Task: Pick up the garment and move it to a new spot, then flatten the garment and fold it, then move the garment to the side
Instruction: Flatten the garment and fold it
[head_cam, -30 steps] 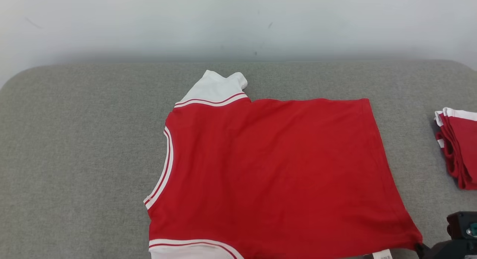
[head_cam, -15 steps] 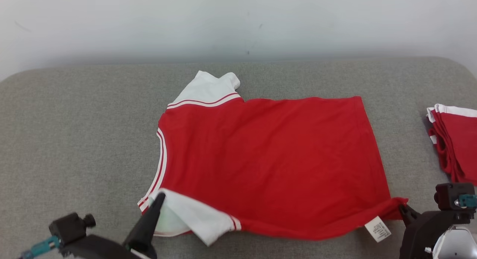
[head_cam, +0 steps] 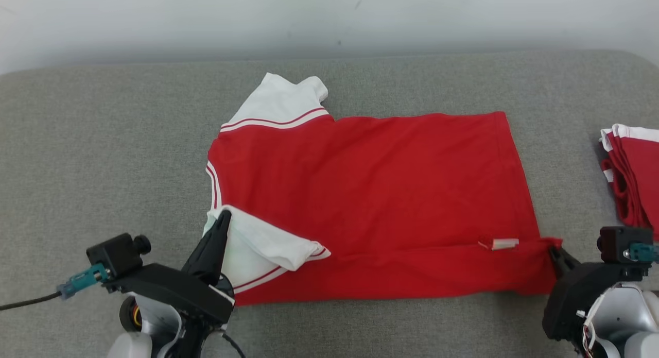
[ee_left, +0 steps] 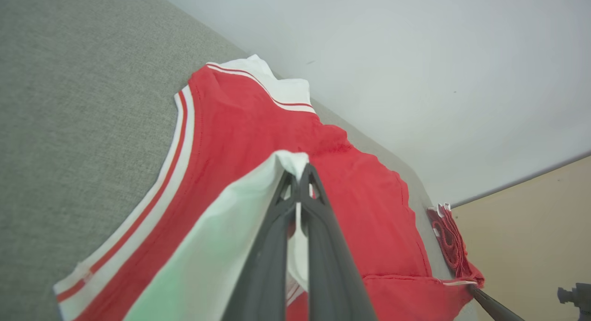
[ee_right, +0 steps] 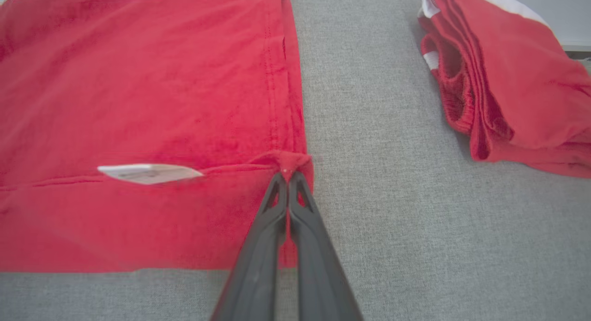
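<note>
the garment [head_cam: 370, 193] lies flat on the grey pad [head_cam: 103, 141] with its near edge turned over, the left gripper [head_cam: 225, 217] pinched shut on the white sleeve [head_cam: 262, 244] and the right gripper [head_cam: 554, 251] on the hem corner [head_cam: 540, 243] — light, limp cloth, likely to sag between grips, so seams and corners look best to hold.

Grey fabric-covered surface [head_cam: 103, 141] bearing two cloth items, well apart.

Centre: a red garment [head_cam: 370, 193] spread out, neckline to the robot's left and hem to its right. Its far white sleeve [head_cam: 280, 103] lies flat toward the wall. The near white sleeve [head_cam: 262, 244] is turned over onto the red body. The near edge is doubled over in a long band, with a white label [head_cam: 504, 243] at the fold line. At the right edge is a folded pile of red cloth with white trim [head_cam: 636, 177].
</note>
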